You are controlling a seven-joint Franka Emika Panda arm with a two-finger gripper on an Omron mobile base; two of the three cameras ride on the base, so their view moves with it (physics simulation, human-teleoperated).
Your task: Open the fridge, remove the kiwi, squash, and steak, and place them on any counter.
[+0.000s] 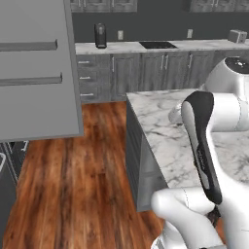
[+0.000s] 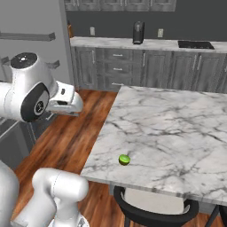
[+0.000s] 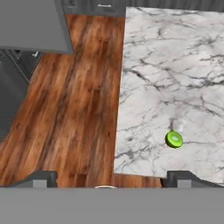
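Small green halved kiwi point(image 3: 174, 139) lies lower right on white veined marble island counter point(image 3: 175, 65); gripper point(image 3: 111, 180) fingers spread wide, holding nothing.

Room condition: dark kitchen, wood floor

Reddish-brown plank floor point(image 1: 73, 185). Dark grey wall point(image 2: 177, 26) with outlets. Dark grey base cabinets point(image 2: 133, 68) under a long marble worktop point(image 2: 115, 43), bearing a black canister point(image 2: 138, 32) and inset cooktop point(image 2: 195, 45)

No legible txt, labels or nos. on anything.
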